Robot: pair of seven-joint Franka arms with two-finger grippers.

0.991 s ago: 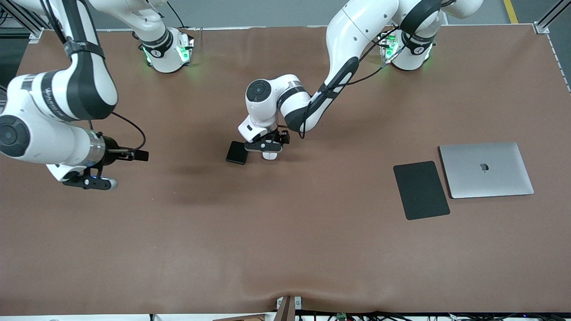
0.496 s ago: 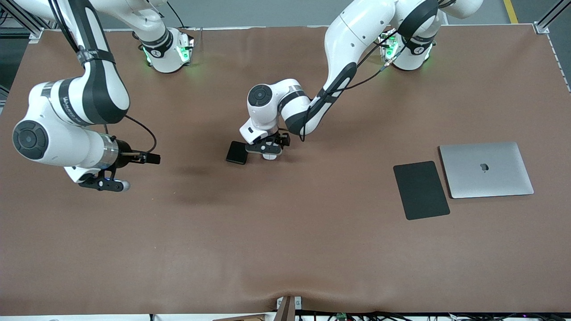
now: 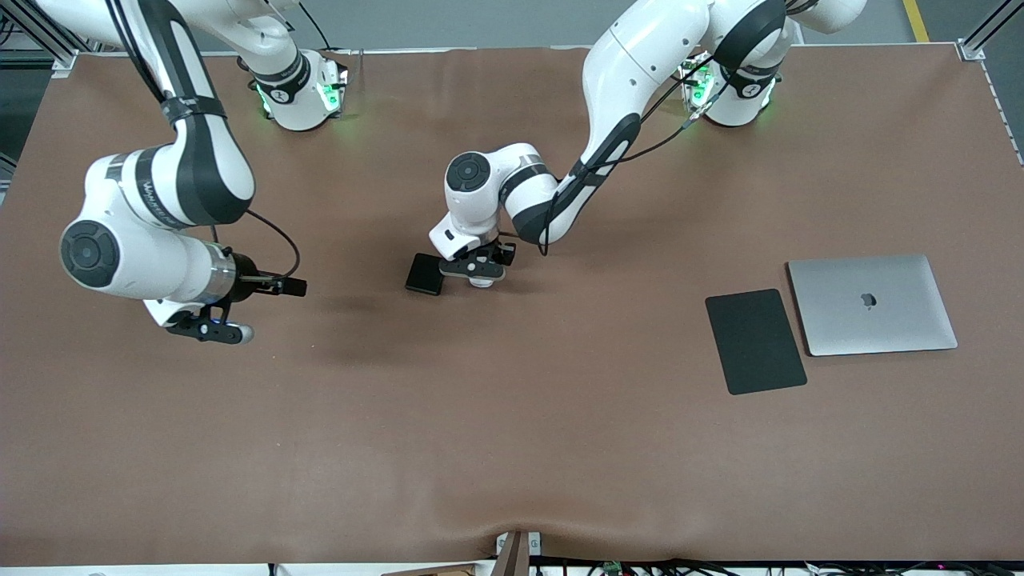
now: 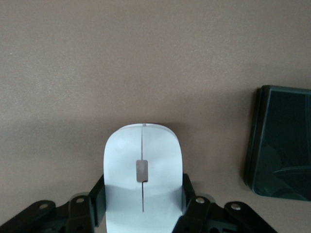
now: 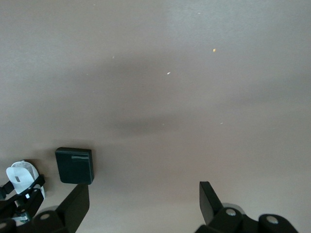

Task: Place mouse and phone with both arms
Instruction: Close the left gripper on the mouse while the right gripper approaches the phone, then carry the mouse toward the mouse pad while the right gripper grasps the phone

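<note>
Reaching to mid-table in the front view, the left gripper sat on the mouse, the phone just beside it; the right gripper hung over bare table, toward its arm's end; the left wrist view showed 2 fingers clasping the mouse by its sides; the right wrist view showed its jaws spread wide, empty.

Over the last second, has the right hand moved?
Yes. The right hand has travelled over the table toward the phone, which lies where it was beside the mouse.
</note>
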